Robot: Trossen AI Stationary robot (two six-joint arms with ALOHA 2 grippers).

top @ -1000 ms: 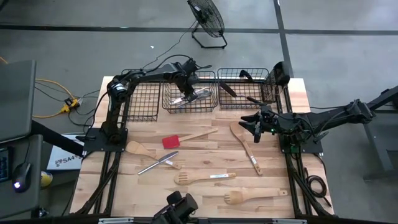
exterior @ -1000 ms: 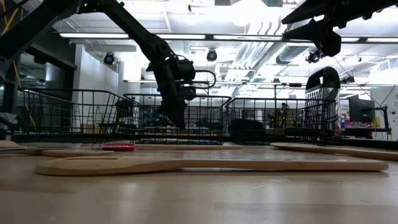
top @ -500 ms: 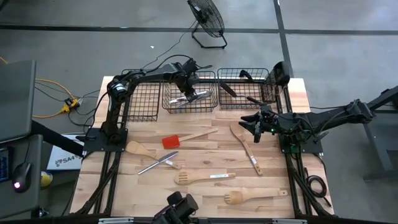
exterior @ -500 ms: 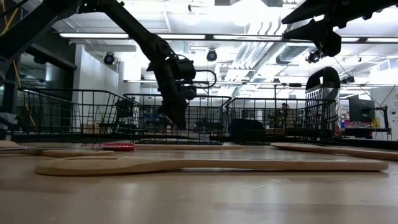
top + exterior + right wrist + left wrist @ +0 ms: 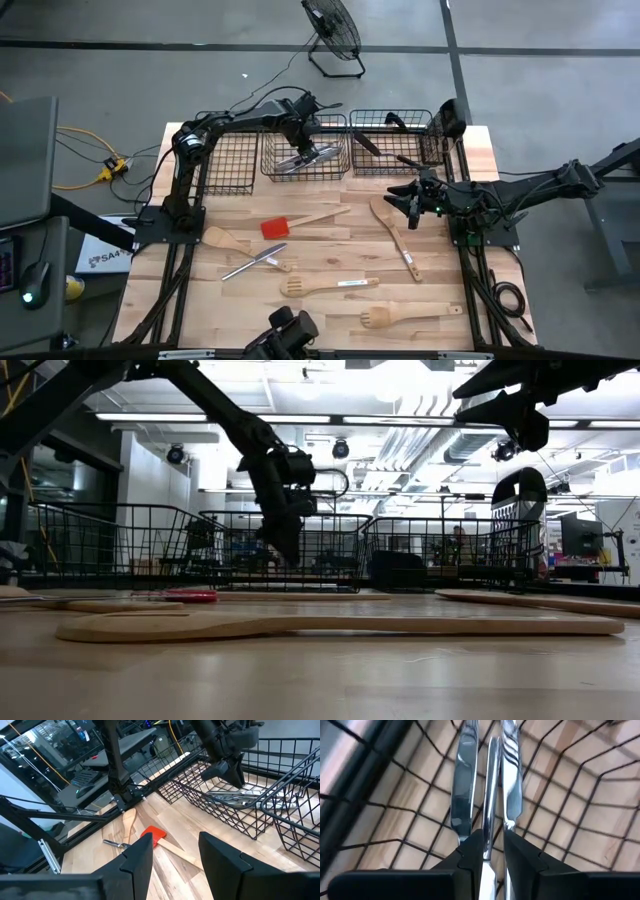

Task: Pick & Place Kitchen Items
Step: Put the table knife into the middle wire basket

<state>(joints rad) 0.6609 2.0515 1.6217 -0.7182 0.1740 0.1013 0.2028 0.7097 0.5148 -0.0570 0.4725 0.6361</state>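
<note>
Opening up: left gripper (image 5: 490, 851) over the middle basket (image 5: 272, 170), fingers now parted vs clamped 1 s ago, silver cutlery (image 5: 491, 785) lying loose in the basket between them (released). Right gripper (image 5: 408, 203) unchanged, jaws apart, empty, above wooden spoon (image 5: 393, 232) on table (image 5: 440, 280).

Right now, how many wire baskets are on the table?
3, in a row along the table's far edge: the left basket, the middle basket holding silver cutlery, and the right basket. None looks hidden.
</note>
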